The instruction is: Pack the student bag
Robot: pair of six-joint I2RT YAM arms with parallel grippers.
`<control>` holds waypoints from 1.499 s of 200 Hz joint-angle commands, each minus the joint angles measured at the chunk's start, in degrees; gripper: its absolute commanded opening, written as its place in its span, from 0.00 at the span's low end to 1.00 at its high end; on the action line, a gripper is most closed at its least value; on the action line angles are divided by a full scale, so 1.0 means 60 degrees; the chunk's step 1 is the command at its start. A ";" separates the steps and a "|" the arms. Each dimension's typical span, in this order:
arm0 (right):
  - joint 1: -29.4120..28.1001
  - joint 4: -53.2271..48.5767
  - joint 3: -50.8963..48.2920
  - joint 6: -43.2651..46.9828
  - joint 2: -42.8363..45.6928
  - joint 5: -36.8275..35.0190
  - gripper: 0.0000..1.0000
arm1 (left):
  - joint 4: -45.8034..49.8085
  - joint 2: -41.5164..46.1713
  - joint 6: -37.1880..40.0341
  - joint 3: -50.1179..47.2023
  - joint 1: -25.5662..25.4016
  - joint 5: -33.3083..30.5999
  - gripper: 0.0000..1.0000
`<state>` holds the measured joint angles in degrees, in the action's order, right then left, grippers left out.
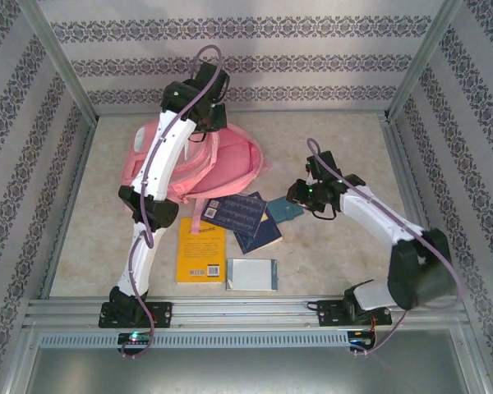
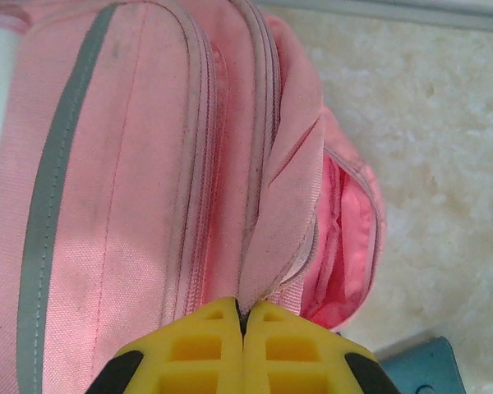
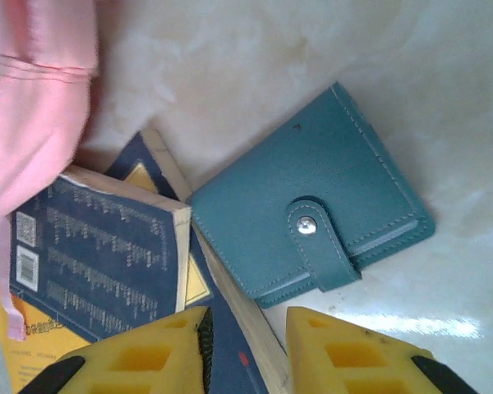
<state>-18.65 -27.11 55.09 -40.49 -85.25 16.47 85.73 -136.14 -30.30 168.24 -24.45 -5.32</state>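
Top external view: the student bag (image 1: 226,164), a soft pink fabric backpack, is held partly raised on the far left-centre of the bench (image 1: 345,148), under the left arm. The left gripper (image 2: 243,312) is clamped tight on a raised fold of its woven cloth, beside the zip seams and a grey strip (image 2: 45,205). Just nearer than the bag lie overlapping navy books (image 1: 237,212), a yellow book (image 1: 201,250), a pale booklet (image 1: 251,273) and a teal grained wallet (image 3: 312,217) with a snap strap. The right gripper (image 3: 246,341) stands narrowly parted over a page edge of the navy books; it grips nothing. The bench is glossy, cream and mottled. Striped patterned wallpaper (image 1: 246,49) lines the walls, and aluminium rails (image 1: 246,310) run along the near edge.
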 commanded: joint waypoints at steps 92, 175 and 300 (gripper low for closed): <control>-0.0110 0.0126 0.0376 -0.0922 -0.2219 -0.0140 0.29 | 0.0753 -0.0062 0.0190 0.0224 -0.1277 0.0110 0.60; 0.0441 -0.0999 -0.0834 0.0730 0.0572 0.0083 0.38 | -0.0212 -0.1276 0.1418 0.0300 -0.2617 0.2803 0.64; 0.1571 -0.0845 -0.3388 -0.1512 0.4088 0.0402 0.45 | -0.1335 -0.3891 0.1179 0.0637 -0.3308 0.3119 0.66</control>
<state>-9.47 -33.19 36.60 -47.70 -62.48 17.17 80.38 -158.15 -23.57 169.93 -44.51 15.07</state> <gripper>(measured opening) 0.450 0.655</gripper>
